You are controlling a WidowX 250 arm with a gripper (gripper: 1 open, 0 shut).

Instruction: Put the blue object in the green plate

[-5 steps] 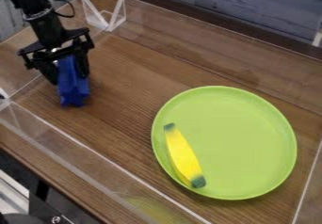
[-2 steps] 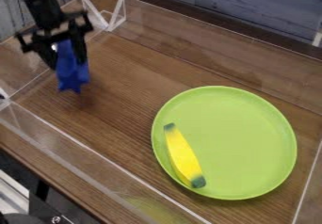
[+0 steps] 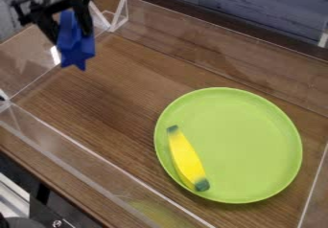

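Note:
At the upper left, my black gripper (image 3: 69,21) is shut on the blue object (image 3: 76,48), a deep-blue block that hangs down from the fingers, clear of the wooden table. The green plate (image 3: 250,126) lies flat at the lower right, well away from the gripper. Only the block's lower part shows below the fingers.
A yellow banana-shaped item (image 3: 189,159) lies on the plate's left side. Clear plastic walls (image 3: 52,136) ring the wooden table, with a small clear stand (image 3: 113,14) at the back beside the gripper.
The gripper has risen with the blue object, lifting it off the table and drifting slightly toward the back.

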